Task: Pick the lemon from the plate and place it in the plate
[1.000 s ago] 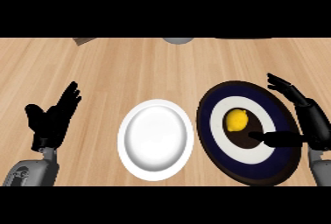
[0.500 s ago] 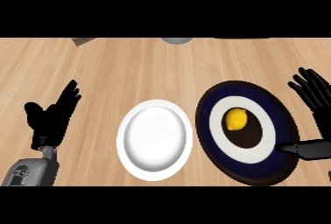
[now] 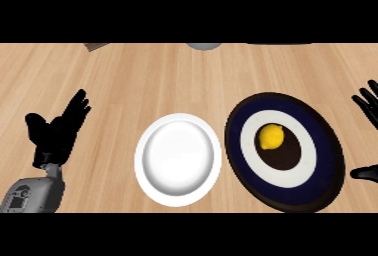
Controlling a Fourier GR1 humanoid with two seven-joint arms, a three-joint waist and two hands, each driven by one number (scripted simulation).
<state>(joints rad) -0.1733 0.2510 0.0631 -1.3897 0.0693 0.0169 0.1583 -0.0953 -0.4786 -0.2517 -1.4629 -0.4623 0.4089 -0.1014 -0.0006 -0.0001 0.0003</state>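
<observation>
A lemon (image 3: 272, 136) sits on the dark centre of a navy and white plate (image 3: 325, 135) on a wooden counter (image 3: 170, 80).

Just left of that plate lies a plain white plate (image 3: 178, 159). Farther left, the left hand (image 3: 53, 135) rests with fingers straight and apart. Right of the navy plate, the right hand (image 3: 368, 102) shows at the edge, fingers spread, holding nothing, clear of the lemon.

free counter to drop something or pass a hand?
Bare wood beyond the white plate and dark plate, and between the left hand and the white plate. Crowded: the two plates almost touch; the right hand flanks the dark plate, which holds the lemon.
</observation>
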